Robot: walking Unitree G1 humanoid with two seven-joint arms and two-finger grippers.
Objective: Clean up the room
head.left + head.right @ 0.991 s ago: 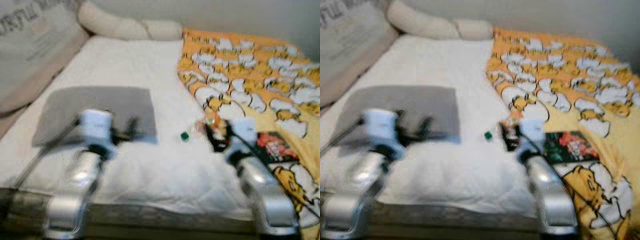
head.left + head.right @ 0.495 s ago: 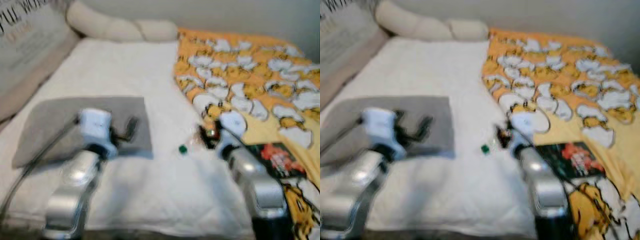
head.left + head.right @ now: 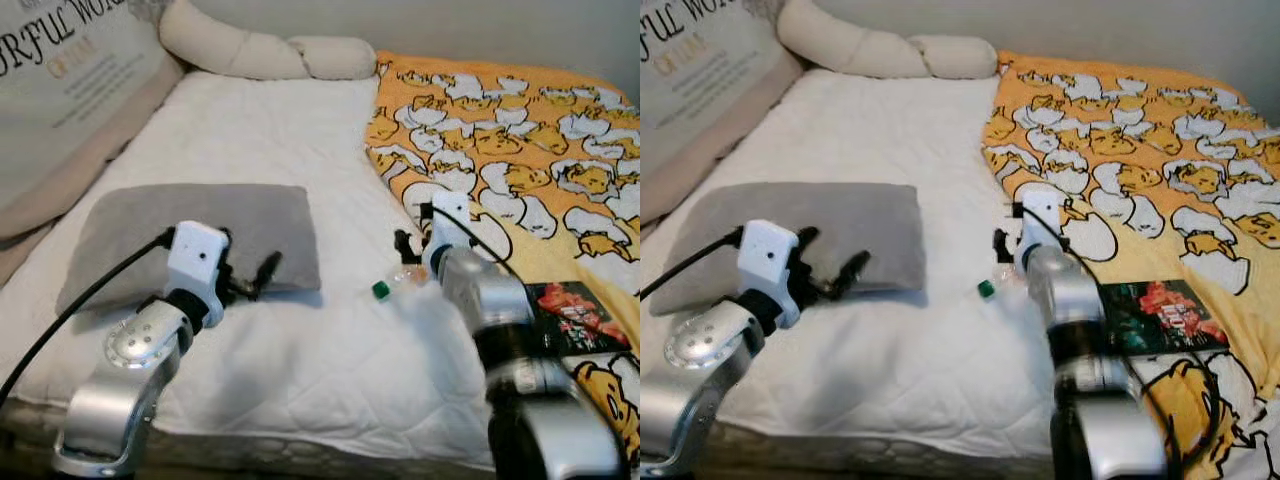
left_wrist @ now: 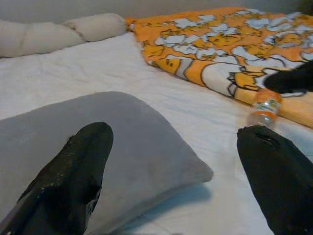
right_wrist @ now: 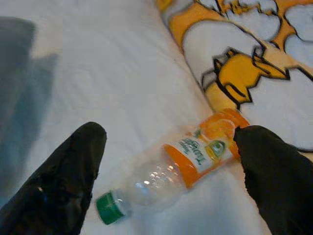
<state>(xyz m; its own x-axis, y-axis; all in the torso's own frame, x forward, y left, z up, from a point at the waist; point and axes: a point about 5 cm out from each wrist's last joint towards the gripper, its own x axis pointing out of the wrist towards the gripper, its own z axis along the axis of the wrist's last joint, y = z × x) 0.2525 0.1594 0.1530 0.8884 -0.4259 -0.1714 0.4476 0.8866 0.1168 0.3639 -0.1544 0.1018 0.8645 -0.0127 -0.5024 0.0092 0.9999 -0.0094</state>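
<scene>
A clear plastic bottle (image 5: 181, 166) with an orange label and a green cap (image 3: 380, 290) lies on its side on the white mattress (image 3: 300, 350), against the edge of the orange blanket (image 3: 500, 110). My right gripper (image 5: 168, 133) hovers just above the bottle, open, with one finger on each side of it and no contact that I can see. My left gripper (image 3: 250, 262) is open and empty over the near edge of a grey pillow (image 3: 200, 225). The bottle (image 4: 265, 105) also lies beyond the pillow in the left wrist view.
A dark magazine (image 3: 570, 315) lies on the blanket by my right arm. A large lettered cushion (image 3: 60, 80) leans along the left side. A beige bolster (image 3: 260, 55) lies at the head of the bed. The mattress's front edge is right below my arms.
The camera has shifted and the blur has gone. My right arm has stretched forward, so its gripper is now over the bottle. The left gripper stays by the grey pillow.
</scene>
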